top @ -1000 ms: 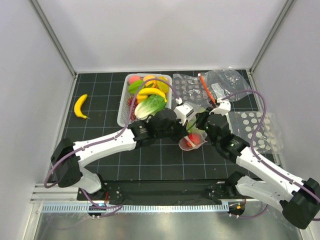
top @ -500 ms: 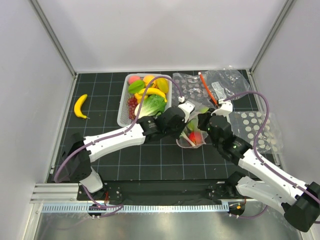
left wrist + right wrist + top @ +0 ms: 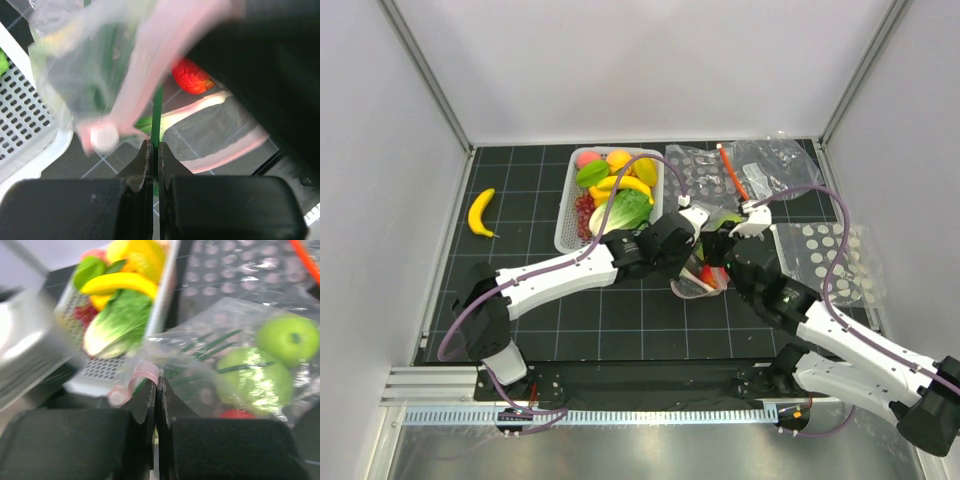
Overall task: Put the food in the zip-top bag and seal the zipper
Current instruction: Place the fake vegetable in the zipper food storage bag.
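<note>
I see clear thin plastic zip-top bag (image 3: 192,347) w/ green apples (image 3: 289,340) + red piece (image 3: 192,79) inside; pale pink zipper strip (image 3: 202,104) apart, unsealed.

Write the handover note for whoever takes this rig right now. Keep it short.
Left pincer: shut on a green leaf of the green onion.
Right pincer: shut on the bag's pink zipper.
Done: green pieces and a red piece are in the bag.
To do: one banana on the table, the food in the basket, then sealing the zipper.
</note>
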Action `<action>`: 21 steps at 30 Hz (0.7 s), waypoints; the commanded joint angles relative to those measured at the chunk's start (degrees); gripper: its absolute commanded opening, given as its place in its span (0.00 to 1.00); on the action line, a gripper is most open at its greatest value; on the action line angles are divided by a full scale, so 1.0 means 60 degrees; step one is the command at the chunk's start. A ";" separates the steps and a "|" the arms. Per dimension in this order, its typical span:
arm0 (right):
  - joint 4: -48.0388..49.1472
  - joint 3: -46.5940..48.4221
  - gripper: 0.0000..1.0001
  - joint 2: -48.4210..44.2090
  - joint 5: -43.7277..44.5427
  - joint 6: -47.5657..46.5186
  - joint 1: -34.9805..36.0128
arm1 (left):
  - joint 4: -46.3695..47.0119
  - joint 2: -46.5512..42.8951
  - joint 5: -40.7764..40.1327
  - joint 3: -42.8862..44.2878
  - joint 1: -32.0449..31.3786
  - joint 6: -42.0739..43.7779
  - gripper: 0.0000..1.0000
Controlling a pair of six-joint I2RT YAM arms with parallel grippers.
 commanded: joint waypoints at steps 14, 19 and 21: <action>0.1491 0.0904 0.01 -0.0603 0.0778 -0.0028 0.1934 | 0.1053 -0.1843 0.1641 0.0221 0.0626 -0.1801 0.00; 0.1606 0.1126 0.01 -0.0661 0.1158 0.0558 0.2022 | 0.0936 -0.1917 0.1936 0.0442 0.0640 -0.2578 0.01; 0.1783 0.1213 0.01 -0.0632 0.1145 0.0719 0.2036 | 0.0789 -0.1771 0.1730 0.0544 0.0640 -0.2710 0.01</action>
